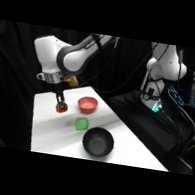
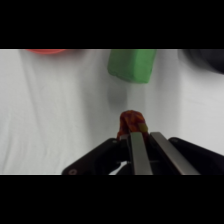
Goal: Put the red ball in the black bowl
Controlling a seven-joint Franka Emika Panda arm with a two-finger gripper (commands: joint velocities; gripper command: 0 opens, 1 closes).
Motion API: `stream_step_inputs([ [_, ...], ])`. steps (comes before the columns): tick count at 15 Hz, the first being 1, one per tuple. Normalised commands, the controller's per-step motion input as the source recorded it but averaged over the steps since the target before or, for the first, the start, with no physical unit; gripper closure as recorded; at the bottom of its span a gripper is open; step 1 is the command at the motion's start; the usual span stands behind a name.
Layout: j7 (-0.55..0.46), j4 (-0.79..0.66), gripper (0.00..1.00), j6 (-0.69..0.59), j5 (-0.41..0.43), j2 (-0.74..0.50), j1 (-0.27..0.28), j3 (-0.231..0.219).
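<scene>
The wrist view's edges cut off the black bowl [image 2: 207,59] and the pinkish-red bowl [image 2: 46,51]; the gripper [image 2: 134,131] partly hides the red ball [image 2: 131,120].

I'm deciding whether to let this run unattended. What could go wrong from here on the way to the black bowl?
The gripper pinches the red ball only at its fingertips, so the ball could slip out mid-carry. The green block lies between the ball and the black bowl; a low pass may knock it. The pinkish-red bowl sits close, so a drop might land there.
</scene>
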Motion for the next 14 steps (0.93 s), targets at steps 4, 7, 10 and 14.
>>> stream_step_inputs([
  [4,-0.14,-0.52,0.97,0.03,-0.003,-0.52,0.029,0.090],
  [7,-0.11,-0.62,0.97,0.11,-0.025,-0.56,0.094,0.076],
  [10,-0.08,-0.57,0.97,0.14,-0.026,-0.48,0.113,0.066],
  [14,-0.07,-0.48,0.97,0.19,-0.009,-0.39,0.102,0.060],
])
